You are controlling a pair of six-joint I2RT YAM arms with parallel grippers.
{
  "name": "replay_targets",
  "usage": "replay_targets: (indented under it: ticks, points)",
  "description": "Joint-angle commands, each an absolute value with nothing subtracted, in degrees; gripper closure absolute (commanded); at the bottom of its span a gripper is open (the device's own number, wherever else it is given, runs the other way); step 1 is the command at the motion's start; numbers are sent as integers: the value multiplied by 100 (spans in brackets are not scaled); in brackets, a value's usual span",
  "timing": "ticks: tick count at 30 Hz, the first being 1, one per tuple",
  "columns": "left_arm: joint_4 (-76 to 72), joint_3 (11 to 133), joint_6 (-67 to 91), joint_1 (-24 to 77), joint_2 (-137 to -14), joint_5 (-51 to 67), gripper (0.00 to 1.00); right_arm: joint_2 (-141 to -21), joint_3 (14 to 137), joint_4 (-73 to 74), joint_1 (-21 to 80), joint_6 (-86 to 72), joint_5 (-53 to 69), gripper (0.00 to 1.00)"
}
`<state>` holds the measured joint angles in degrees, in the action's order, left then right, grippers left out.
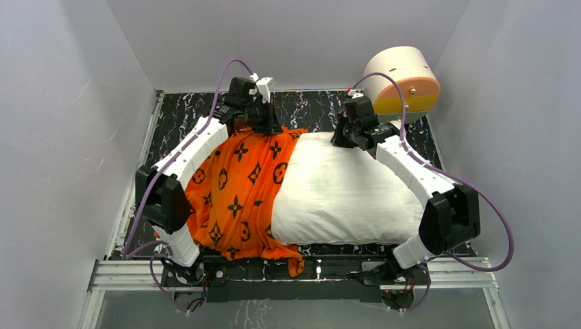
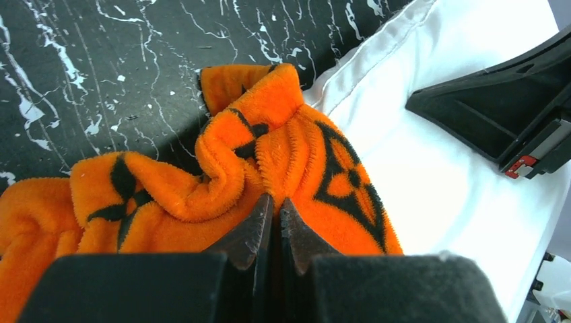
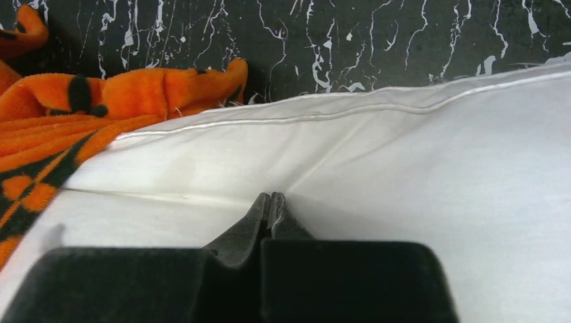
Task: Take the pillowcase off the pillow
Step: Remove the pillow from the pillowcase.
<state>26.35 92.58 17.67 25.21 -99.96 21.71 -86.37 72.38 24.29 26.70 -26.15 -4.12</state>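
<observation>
The dark marbled counter (image 1: 315, 110) carries the pillow (image 1: 342, 195), which lies with its long axis running left to right between the two arms. Its middle and right parts are bare white. The left end is inside the orange pillowcase (image 1: 233, 192), whose open edge runs front to back across the pillow and is bunched at the far side. A round box (image 1: 404, 81) sits at the far right corner, apart from the work.

The left gripper (image 2: 275, 208) is at the far edge of the pillowcase, its fingers pressed together on a fold of orange plush just beside the pillow's stitched seam. The right gripper (image 3: 271, 205) is closed on a pinch of white pillow fabric near the far seam, to the right of the pillowcase.

So the pillowcase lies leftward of the right gripper and under the left one. As I judge it, the pillowcase must slide left along the long axis while the right gripper anchors the pillow.
</observation>
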Motion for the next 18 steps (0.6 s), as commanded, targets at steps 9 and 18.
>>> replay_targets:
  ticks: [9,18]
  points:
    - [2356,8870,1677,1974,-8660,1545,100,-7772,6841,2474,2583,-2546,-88,100]
    - [1758,8786,2394,1952,-9328,3348,100,-7503,7872,2674,2592,-2278,2033,11]
